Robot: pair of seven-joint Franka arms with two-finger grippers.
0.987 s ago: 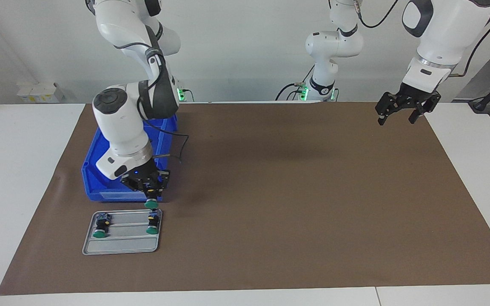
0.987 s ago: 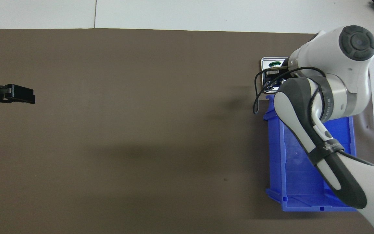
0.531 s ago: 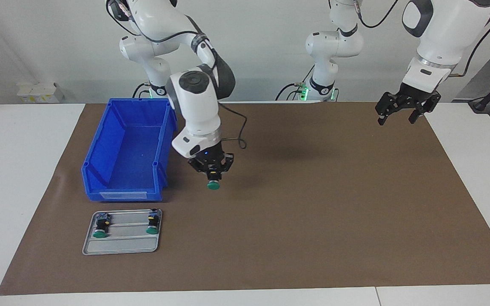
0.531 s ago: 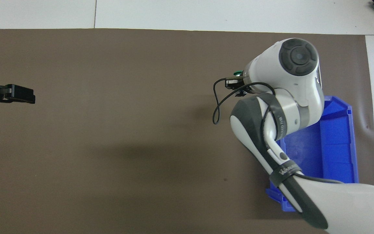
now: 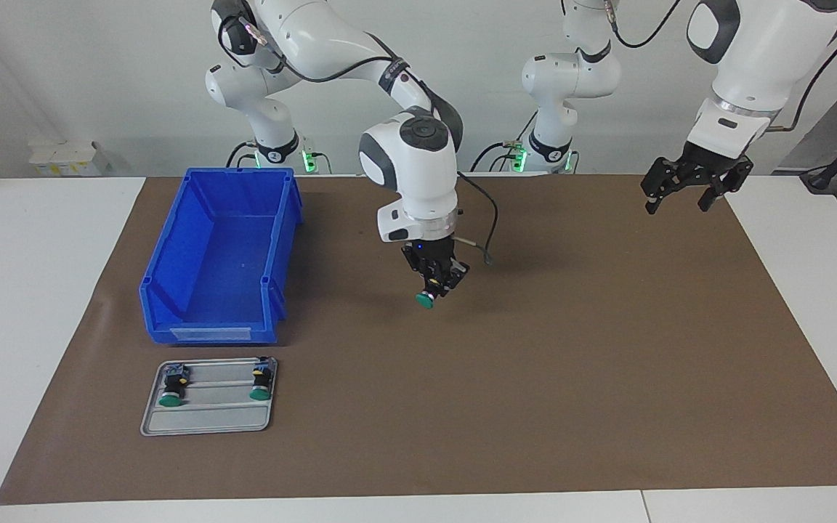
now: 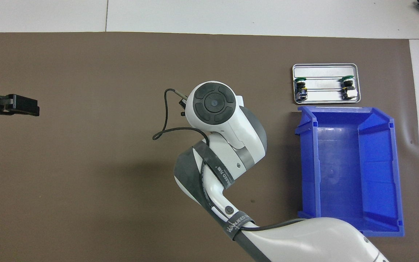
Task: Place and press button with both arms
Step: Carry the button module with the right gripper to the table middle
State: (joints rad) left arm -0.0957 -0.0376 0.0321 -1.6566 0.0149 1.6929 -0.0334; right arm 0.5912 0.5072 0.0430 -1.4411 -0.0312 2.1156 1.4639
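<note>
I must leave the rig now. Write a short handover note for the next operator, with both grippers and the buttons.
Right gripper: shut on a green button, up over the middle of the brown mat.
Left gripper: open, empty, waiting over the mat's corner at its own end.
Two more buttons lie in the grey tray beside the empty blue bin.
Done: one button picked.
Left: set it down, press it.

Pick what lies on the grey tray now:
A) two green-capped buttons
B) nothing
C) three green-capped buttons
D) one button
A: two buttons lie on the tray, while a third button is held in the right tool over the mat.
</note>
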